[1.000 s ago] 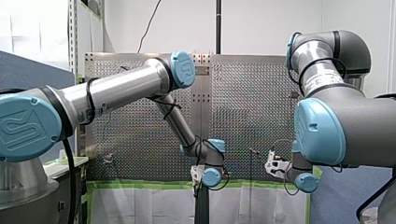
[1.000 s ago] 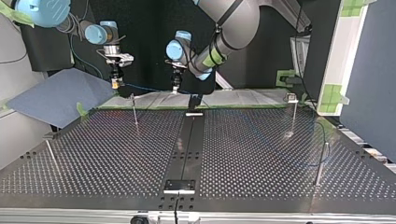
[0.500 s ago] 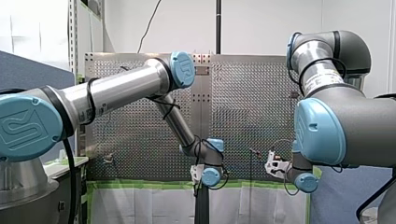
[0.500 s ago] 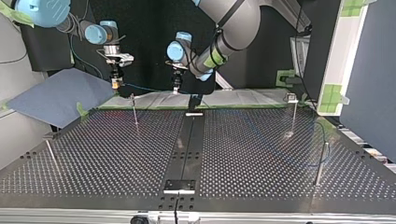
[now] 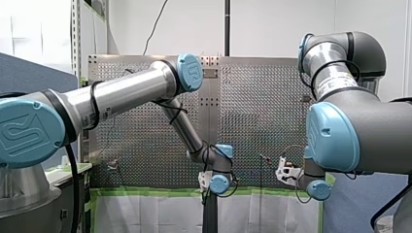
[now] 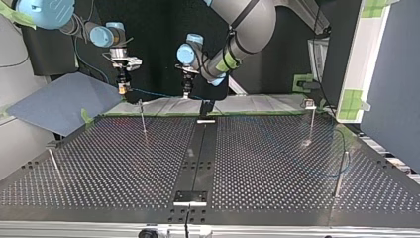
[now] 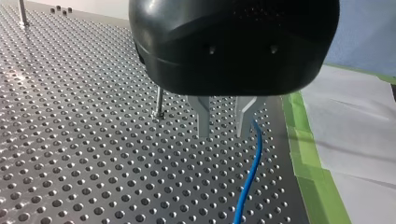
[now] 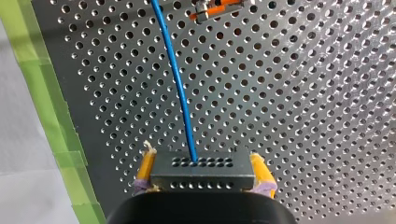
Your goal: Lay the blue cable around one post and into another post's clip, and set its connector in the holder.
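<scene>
The blue cable (image 8: 180, 88) runs from its dark connector (image 8: 203, 175), which my right tool (image 8: 201, 157) clamps between yellow pads (image 8: 145, 169). From there it passes over the perforated panel (image 8: 303, 116) towards an orange clip (image 8: 217, 9). My left tool (image 7: 224, 125) stands narrowly parted with nothing between its fingers, and the cable lies just beside one of them.
</scene>
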